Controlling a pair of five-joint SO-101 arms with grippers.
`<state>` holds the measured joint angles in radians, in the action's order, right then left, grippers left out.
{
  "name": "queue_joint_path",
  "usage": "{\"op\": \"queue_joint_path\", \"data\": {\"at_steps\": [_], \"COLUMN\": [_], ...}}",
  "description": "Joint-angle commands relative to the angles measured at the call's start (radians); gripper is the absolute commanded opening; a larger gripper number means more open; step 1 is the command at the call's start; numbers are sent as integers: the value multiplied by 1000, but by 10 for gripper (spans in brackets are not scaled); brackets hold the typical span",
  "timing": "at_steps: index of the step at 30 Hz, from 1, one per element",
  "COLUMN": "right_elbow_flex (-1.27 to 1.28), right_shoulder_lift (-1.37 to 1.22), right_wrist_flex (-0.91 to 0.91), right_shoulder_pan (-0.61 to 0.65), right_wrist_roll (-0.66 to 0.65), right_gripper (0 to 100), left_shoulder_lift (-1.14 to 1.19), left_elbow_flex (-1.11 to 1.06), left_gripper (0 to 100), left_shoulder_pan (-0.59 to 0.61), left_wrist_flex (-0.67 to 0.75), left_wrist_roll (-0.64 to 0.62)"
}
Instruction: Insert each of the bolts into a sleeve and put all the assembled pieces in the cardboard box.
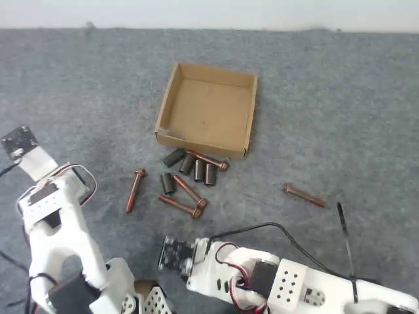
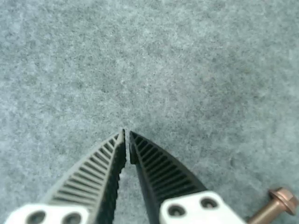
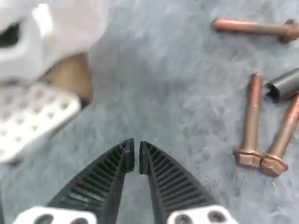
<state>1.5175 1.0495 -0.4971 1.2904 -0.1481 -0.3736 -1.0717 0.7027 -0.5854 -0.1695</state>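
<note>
**A:** Where is the open, square brown cardboard box (image 1: 207, 108)?

**B:** It sits on the grey felt-like table cover (image 1: 340, 98), on the far side from both arms. Its floor is bare.

**A:** And the parts?

**B:** All of them lie loose outside the box, off its near wall. There are five short dark metal tube sleeves (image 1: 198, 170). Four lie in a row just beside that wall, and the fifth sleeve (image 1: 167, 183) is a little farther from the box. One copper-coloured hex-head metal bolt (image 1: 209, 160) lies along that row, nearly against the wall. A second bolt (image 1: 190, 191) and a third bolt (image 1: 179, 205) lie beyond the sleeves, with their heads side by side. A fourth bolt (image 1: 135, 190) lies off the box's corner on the left arm's side. The fifth bolt (image 1: 303, 195) lies well apart, past the corner on the right arm's side.

**A:** What about the left gripper (image 2: 126, 135)?

**B:** Its ribbed black fingers are clenched tip to tip on nothing. It hangs over bare cover, on the near side of the box, with a copper bolt head (image 2: 279, 201) close by.

**A:** And the right gripper (image 3: 136, 145)?

**B:** That one is pinched together too, with only a thin slit between the tips, and it holds nothing. It is also on the box's near side, low over the cover. The paired bolts (image 3: 251, 119) and a sleeve (image 3: 285, 84) lie between it and the box.
</note>
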Motion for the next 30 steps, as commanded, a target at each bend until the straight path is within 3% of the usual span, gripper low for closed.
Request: {"op": "queue_joint_path", "data": {"at_steps": [1, 9, 18, 30], "right_elbow_flex": [-9, -81, -245, -269], "right_shoulder_lift": [19, -119, -406, -423], "right_wrist_flex": [30, -90, -162, -231], "right_shoulder_pan": [22, 183, 196, 269], "right_wrist_roll": [34, 32, 34, 32], "right_gripper": [6, 6, 6, 6], "left_shoulder_lift": [-8, -8, -8, -8], "left_elbow_flex": [35, 35, 35, 35], "left_gripper": [12, 12, 12, 12], "left_shoulder_pan": [-5, -20, -20, -20], "left_wrist_flex": [25, 25, 25, 25], "left_wrist_roll": [-8, -8, -8, -9]}}
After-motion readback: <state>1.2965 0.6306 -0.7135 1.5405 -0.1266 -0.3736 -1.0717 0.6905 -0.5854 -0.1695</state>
